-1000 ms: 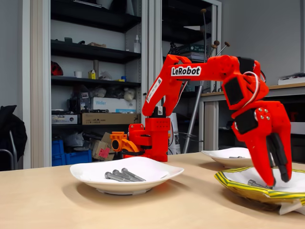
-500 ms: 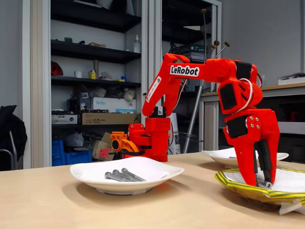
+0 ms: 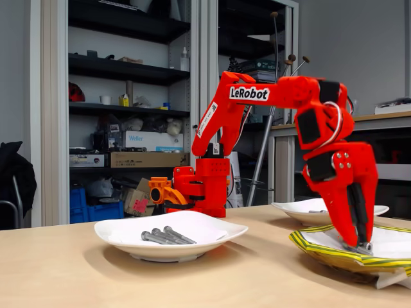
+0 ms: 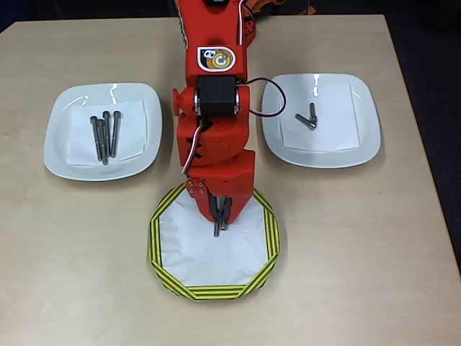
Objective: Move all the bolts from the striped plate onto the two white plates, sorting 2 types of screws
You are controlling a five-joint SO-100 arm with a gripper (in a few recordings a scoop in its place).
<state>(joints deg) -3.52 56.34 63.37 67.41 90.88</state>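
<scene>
Bolt [image 4: 216,230] with a long shaft lies on the white inside of the striped plate [image 4: 268,232], pinched between the fingers of the gripper [image 4: 220,220]

In the overhead view the red gripper points down into the striped plate, its fingers pressed together on the bolt's upper end, the shaft reaching out below the tips. To the gripper's upper left, a white plate [image 4: 61,148] holds four long bolts [image 4: 105,135]. To its upper right, another white plate [image 4: 364,140] holds two short bolts [image 4: 309,117]
</scene>
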